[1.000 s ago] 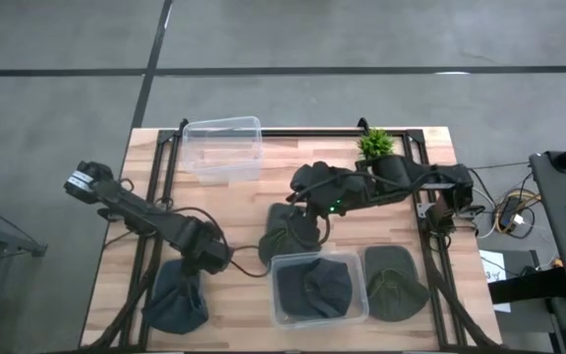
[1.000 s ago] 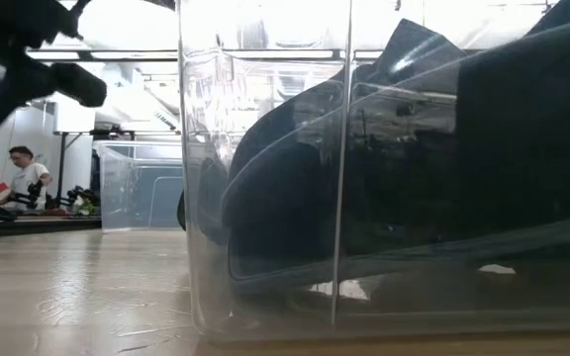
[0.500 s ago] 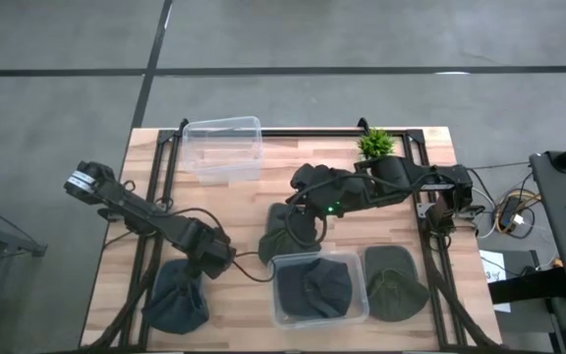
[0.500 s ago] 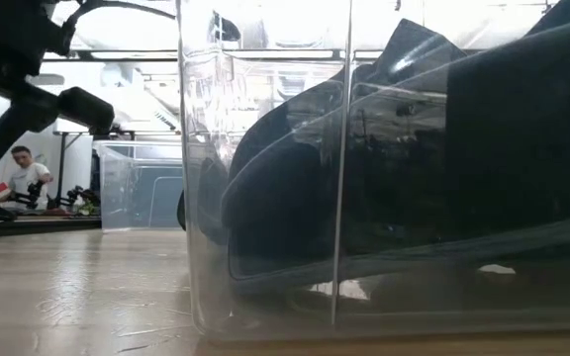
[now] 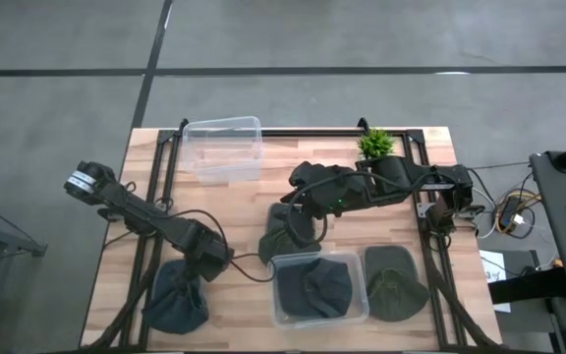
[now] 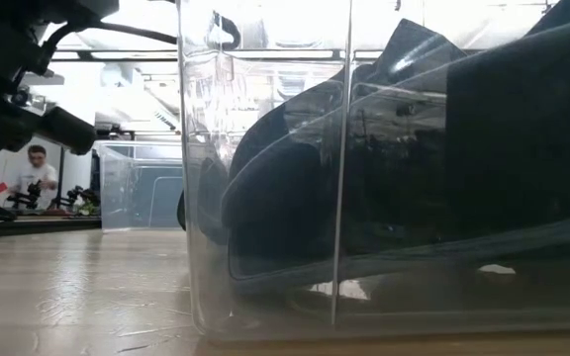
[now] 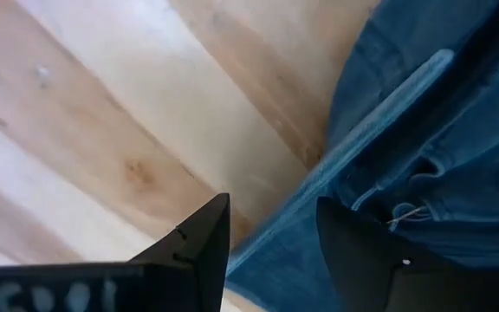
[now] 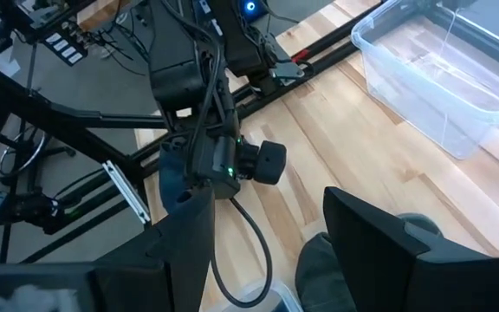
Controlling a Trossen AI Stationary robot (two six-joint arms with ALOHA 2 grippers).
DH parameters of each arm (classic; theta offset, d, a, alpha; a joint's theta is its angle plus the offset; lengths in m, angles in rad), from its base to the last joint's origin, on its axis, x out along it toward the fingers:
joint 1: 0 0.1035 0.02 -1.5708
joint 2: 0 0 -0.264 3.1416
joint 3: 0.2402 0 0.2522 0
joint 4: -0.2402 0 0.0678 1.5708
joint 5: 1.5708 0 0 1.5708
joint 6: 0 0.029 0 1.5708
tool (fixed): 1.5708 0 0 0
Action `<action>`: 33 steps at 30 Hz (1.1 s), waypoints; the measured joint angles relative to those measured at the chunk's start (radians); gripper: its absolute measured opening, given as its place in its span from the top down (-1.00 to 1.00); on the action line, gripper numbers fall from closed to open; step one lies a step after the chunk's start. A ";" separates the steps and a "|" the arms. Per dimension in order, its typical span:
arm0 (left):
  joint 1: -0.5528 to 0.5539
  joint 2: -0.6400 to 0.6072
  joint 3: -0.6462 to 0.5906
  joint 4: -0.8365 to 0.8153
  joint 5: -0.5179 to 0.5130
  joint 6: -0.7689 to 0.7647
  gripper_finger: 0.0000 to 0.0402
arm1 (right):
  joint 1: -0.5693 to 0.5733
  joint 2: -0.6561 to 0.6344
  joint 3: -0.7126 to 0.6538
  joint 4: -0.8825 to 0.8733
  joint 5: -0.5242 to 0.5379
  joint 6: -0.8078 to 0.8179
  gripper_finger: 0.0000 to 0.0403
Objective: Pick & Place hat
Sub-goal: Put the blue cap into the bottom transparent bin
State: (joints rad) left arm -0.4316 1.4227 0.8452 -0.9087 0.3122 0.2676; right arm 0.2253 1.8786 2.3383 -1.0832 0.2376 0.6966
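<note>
A dark blue hat [image 5: 177,295] lies on the table's near left part; in the left wrist view the hat [image 7: 423,130] fills one side. My left gripper [image 5: 207,264] points down at the hat's far right edge. It is open [image 7: 273,204], with one finger over bare wood and the other over the brim's pale edge [image 7: 379,113]. I cannot tell whether it touches. My right gripper [image 5: 301,211] hangs open [image 8: 267,191] high above a grey-green hat [image 5: 281,241] lying mid-table. A third hat [image 5: 317,285] lies in the near clear bin [image 5: 275,265].
An olive hat [image 5: 393,283] lies on the table right of the near bin. An empty clear bin [image 5: 224,147] stands at the far edge, and a small green plant [image 5: 374,145] stands at the far right. Black rails [image 5: 155,197] run along the table's sides. A person [image 6: 36,173] sits far off in the room.
My left gripper has sunk toward the blue hat's edge and rolled a little about its own axis, its fingers still apart. The hats and bins have stayed where they were.
</note>
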 joint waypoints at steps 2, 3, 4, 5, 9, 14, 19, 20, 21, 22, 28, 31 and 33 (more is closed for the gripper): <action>0.000 0.000 -0.001 0.009 0.033 -0.010 0.18 | 0.000 0.000 0.000 0.001 0.000 0.000 -0.04; 0.000 0.000 -0.001 0.015 0.038 -0.019 0.19 | 0.000 0.000 0.000 0.001 0.000 0.000 -0.04; 0.000 0.000 -0.001 0.019 0.039 -0.030 0.21 | 0.000 0.000 0.000 0.002 0.000 0.000 -0.04; 0.000 0.000 -0.001 0.018 0.039 -0.043 0.25 | 0.000 0.000 0.000 0.002 0.000 0.000 -0.04; 0.000 0.000 -0.001 0.025 0.036 -0.088 0.51 | 0.000 0.000 0.000 0.003 0.000 0.000 -0.04; 0.006 0.000 -0.001 0.064 0.027 -0.180 0.93 | -0.001 0.000 0.000 0.005 0.000 0.004 -0.04; 0.019 0.000 0.022 0.006 0.032 -0.279 0.96 | -0.001 0.000 0.000 0.005 0.000 0.003 -0.04; 0.020 -0.002 0.037 -0.024 0.031 -0.293 0.97 | -0.002 0.000 0.000 0.005 0.000 0.002 -0.04; 0.020 -0.005 0.052 -0.055 0.031 -0.301 0.97 | -0.003 0.000 0.000 0.005 0.000 0.000 -0.04; 0.020 -0.010 0.068 -0.081 0.029 -0.309 0.97 | -0.003 0.000 0.000 0.005 0.000 -0.001 -0.04; 0.020 -0.072 0.195 -0.196 0.010 -0.337 0.97 | -0.009 -0.001 0.000 0.004 0.000 -0.015 -0.04; 0.021 -0.111 0.260 -0.258 -0.027 -0.366 0.97 | -0.010 -0.003 0.000 0.002 0.000 -0.023 -0.04; 0.021 -0.138 0.294 -0.300 -0.038 -0.391 0.97 | -0.010 -0.005 0.000 -0.005 0.000 -0.032 -0.04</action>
State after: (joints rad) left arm -0.4110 1.2851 1.1392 -1.2088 0.2740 -0.1230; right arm 0.2157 1.8735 2.3383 -1.0883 0.2379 0.6650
